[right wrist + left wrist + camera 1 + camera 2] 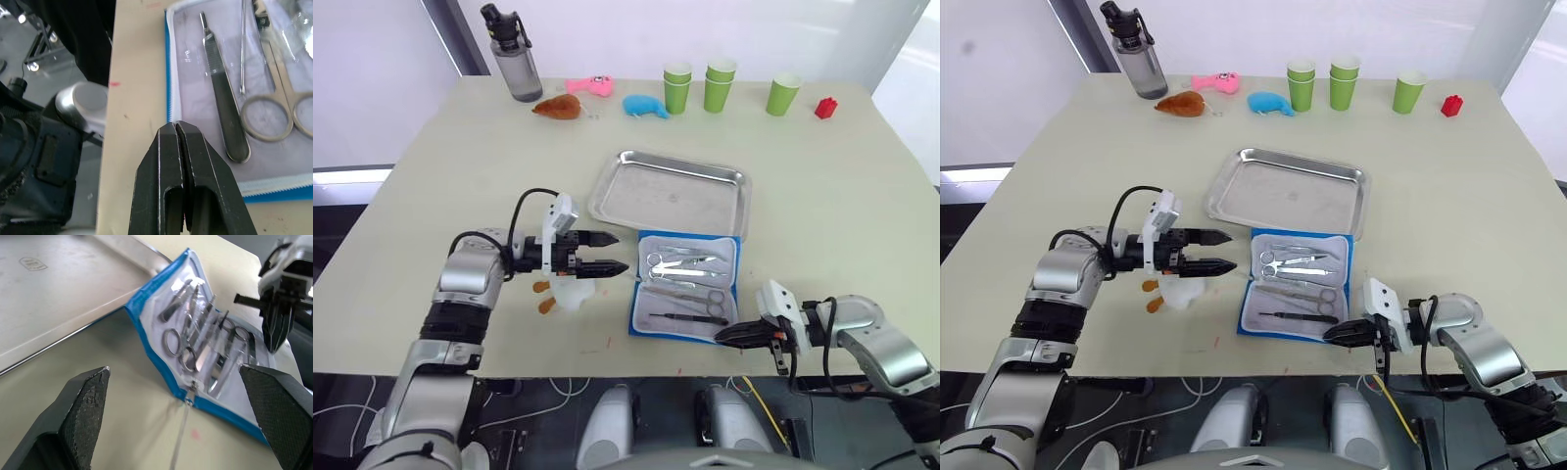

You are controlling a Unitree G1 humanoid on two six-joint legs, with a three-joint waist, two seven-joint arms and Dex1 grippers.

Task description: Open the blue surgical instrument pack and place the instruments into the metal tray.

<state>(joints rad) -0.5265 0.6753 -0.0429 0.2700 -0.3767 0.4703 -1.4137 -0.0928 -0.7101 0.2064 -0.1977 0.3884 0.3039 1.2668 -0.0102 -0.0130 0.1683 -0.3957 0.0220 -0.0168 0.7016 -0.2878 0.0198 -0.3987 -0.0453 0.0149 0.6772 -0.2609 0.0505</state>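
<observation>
Pack (686, 285) open beside tray (671, 193), table edge near

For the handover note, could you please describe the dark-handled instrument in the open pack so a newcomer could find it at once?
Start at the metal tray in the middle of the table; the open blue surgical instrument pack lies just in front of it. The dark instrument lies in the half nearest the robot, closest to its edge. It is straight, slender and dark, with no rings, unlike the silver scissors beside it.

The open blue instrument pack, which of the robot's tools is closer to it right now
Right. The right tool, shut, sits at the blue surgical instrument pack's near right corner. The left tool, open, hovers apart off its left edge.
</observation>
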